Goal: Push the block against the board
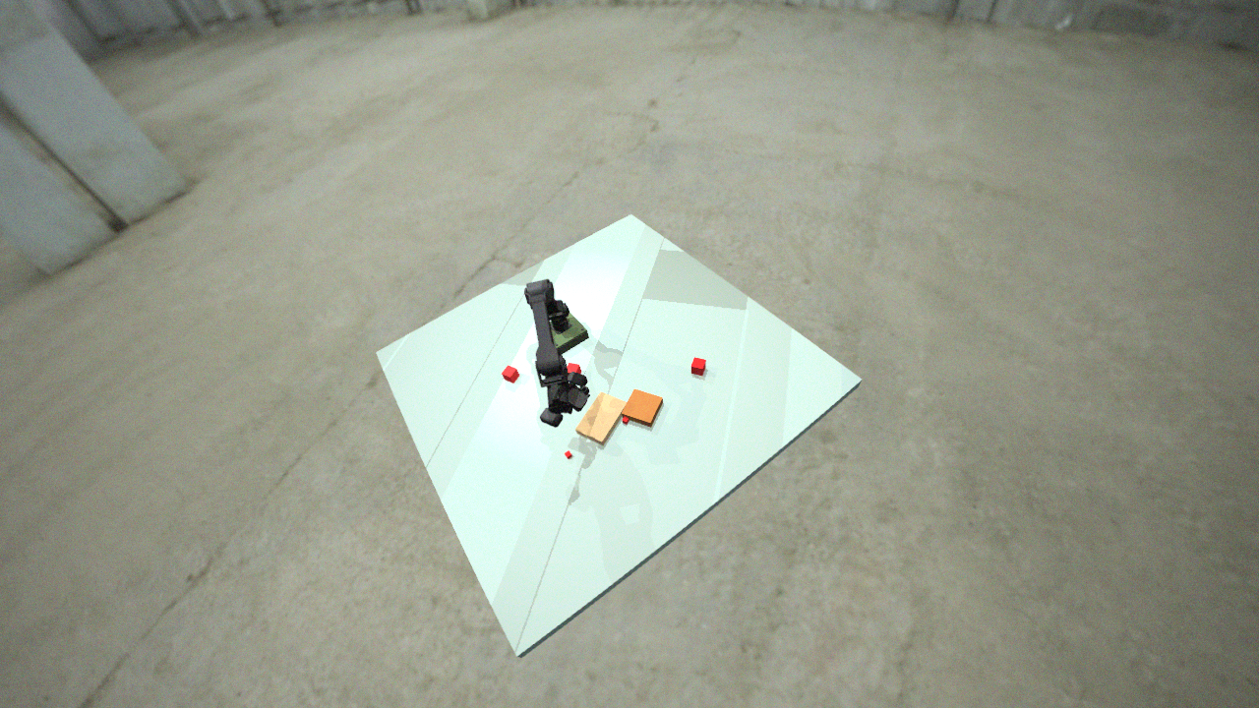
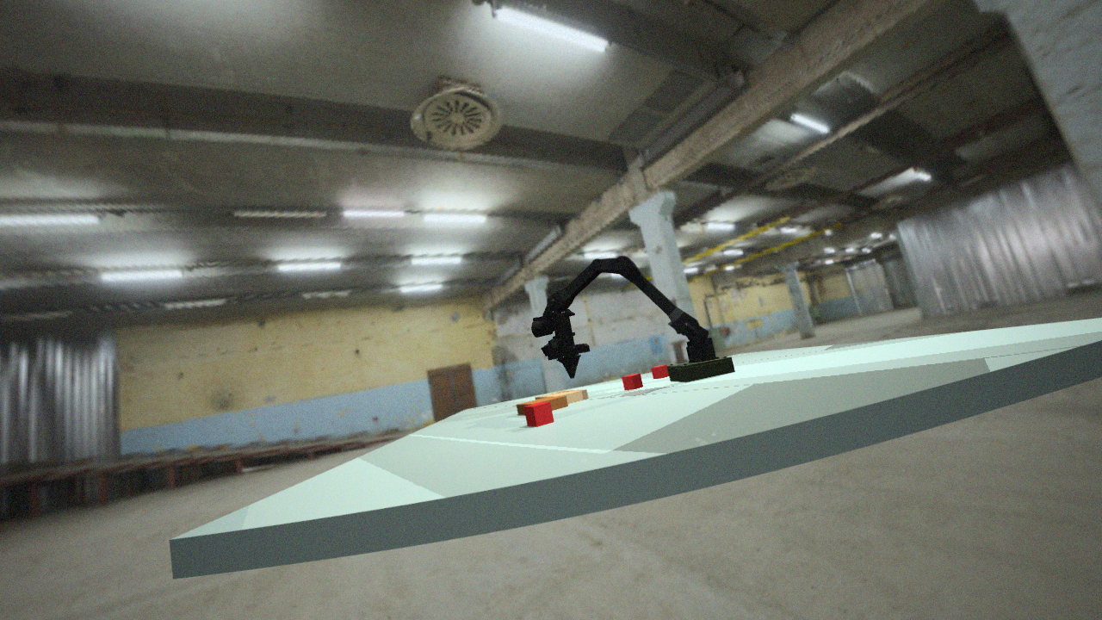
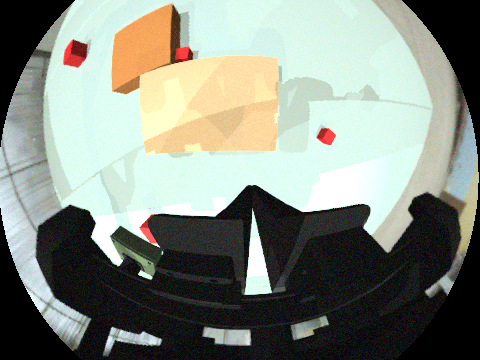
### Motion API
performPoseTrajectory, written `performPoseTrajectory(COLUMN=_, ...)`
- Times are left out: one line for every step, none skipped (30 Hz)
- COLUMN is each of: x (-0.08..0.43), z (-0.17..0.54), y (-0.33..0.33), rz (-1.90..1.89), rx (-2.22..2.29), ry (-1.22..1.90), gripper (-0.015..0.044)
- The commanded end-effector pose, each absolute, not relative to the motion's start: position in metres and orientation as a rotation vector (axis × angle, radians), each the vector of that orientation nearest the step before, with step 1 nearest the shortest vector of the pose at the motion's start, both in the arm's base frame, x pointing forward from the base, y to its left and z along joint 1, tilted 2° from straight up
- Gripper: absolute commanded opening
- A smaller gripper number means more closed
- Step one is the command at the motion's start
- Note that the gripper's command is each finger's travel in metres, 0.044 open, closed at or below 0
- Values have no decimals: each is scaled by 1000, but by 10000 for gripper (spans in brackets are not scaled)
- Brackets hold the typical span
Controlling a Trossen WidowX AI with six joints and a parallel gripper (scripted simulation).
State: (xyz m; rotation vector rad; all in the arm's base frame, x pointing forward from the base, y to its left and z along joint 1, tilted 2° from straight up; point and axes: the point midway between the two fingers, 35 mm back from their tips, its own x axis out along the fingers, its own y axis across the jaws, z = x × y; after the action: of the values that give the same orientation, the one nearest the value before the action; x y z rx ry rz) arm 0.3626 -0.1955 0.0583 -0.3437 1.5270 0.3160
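Note:
The orange square block (image 1: 642, 405) (image 2: 523, 408) (image 3: 143, 49) lies flat beside one end of the tan board (image 1: 601, 417) (image 2: 574, 395) (image 3: 210, 107). In the wrist view, part of the block's near side lies along the board's far long side, and the block sticks out past the board's left end. Their edges are not even there. I cannot tell whether the sides touch fully. My gripper (image 1: 585, 393) (image 2: 571, 375) (image 3: 251, 190) is shut and empty. It hangs above the table, on the near side of the board in the wrist view, touching neither part.
A small red cube (image 1: 626, 420) (image 3: 184, 54) sits at the corner between block and board. Another small red cube (image 1: 568, 454) (image 3: 326, 136) lies past the board's other end. Larger red cubes (image 1: 697, 366) (image 1: 510, 374) (image 2: 538, 413) (image 3: 75, 53) stand farther out on the pale table (image 1: 756, 404).

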Motion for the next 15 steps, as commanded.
performPoseTrajectory(x=366, z=57, y=-202, rz=290, rx=-312, ry=1539, gripper=0)
performPoseTrajectory(x=366, z=54, y=-202, rz=290, rx=-312, ry=1539, gripper=0)
performPoseTrajectory(x=366, z=45, y=-202, rz=290, rx=-312, ry=1539, gripper=0)
performPoseTrajectory(x=367, z=29, y=-202, rz=290, rx=-312, ry=1539, gripper=0)
performPoseTrajectory(x=367, z=14, y=-202, rz=290, rx=-312, ry=1539, gripper=0)
performPoseTrajectory(x=366, z=5, y=-202, rz=290, rx=-312, ry=1539, gripper=0)
performPoseTrajectory(x=366, z=2, y=-202, rz=290, rx=-312, ry=1539, gripper=0)
performPoseTrajectory(x=366, z=2, y=-202, rz=290, rx=-312, ry=1539, gripper=0)
performPoseTrajectory(x=366, z=2, y=-202, rz=290, rx=-312, ry=1539, gripper=0)
performPoseTrajectory(x=366, z=2, y=-202, rz=290, rx=-312, ry=1539, gripper=0)
performPoseTrajectory(x=367, z=2, y=-202, rz=290, rx=-312, ry=1539, gripper=0)
performPoseTrajectory(x=367, z=2, y=-202, rz=290, rx=-312, ry=1539, gripper=0)
performPoseTrajectory(x=368, z=2, y=-202, rz=290, rx=-312, ry=1539, gripper=0)
performPoseTrajectory(x=368, z=2, y=-202, rz=290, rx=-312, ry=1539, gripper=0)
performPoseTrajectory(x=370, z=2, y=-201, rz=290, rx=-312, ry=1539, gripper=0)
